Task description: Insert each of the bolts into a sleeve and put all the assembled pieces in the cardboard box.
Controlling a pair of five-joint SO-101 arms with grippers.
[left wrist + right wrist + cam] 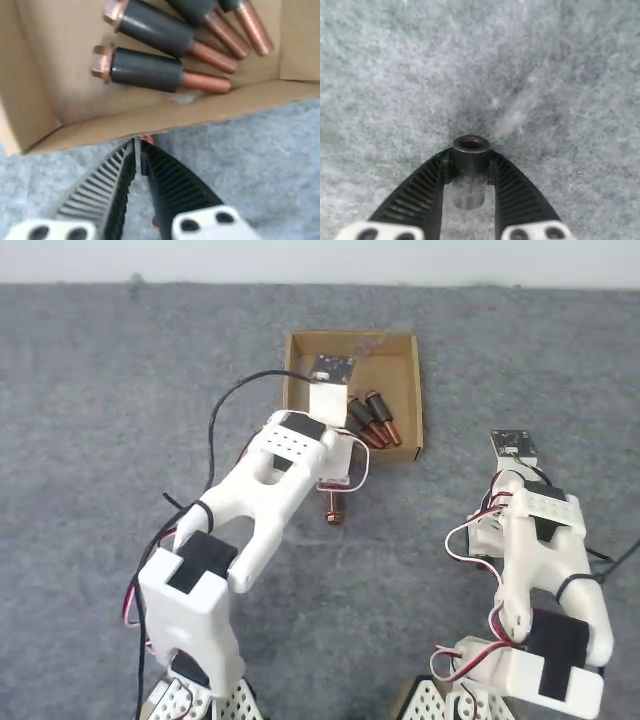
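The cardboard box [404, 360] lies at the back centre of the table, and its near wall [150, 120] shows in the left wrist view. In it lie four copper bolts in dark sleeves [145, 70], some also visible from above [372, 423]. My left gripper [138, 146] hangs just outside the box's near wall, shut above a copper bolt [332, 508] whose tip peeks out past the fingers [146, 139]. My right gripper [470, 167] is low over the carpet, shut on a black sleeve [470, 149] that stands upright, its open end up.
Grey carpet covers the whole table. The right arm [535, 540] is folded back at the right, well apart from the box. The left arm [270, 500] stretches diagonally from the front left toward the box, with a black cable [225, 410] looping beside it.
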